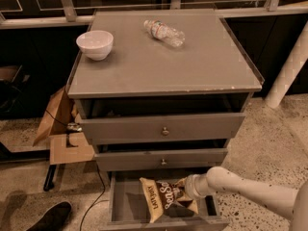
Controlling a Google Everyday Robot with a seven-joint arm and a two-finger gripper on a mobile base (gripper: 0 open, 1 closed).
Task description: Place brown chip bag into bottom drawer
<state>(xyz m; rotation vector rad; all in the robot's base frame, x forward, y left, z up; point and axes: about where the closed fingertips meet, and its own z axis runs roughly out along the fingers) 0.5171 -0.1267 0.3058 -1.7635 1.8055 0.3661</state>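
Note:
The brown chip bag (pixel 166 198) is dark brown with cream-yellow ends and white lettering. It lies tilted inside the open bottom drawer (pixel 121 202), a shallow grey tray pulled out of the grey cabinet. My gripper (pixel 188 189) is at the bag's right end, at the tip of the white arm that reaches in from the lower right. Its fingers are hidden behind the bag and the wrist.
A white bowl (pixel 95 44) and a clear plastic bottle (pixel 163 32) sit on the cabinet top (pixel 163 66). The two upper drawers (pixel 163 129) with round knobs are nearly closed. Cardboard pieces (pixel 65 129) and a cable lie on the floor at left; a black shoe (pixel 48 218) is at lower left.

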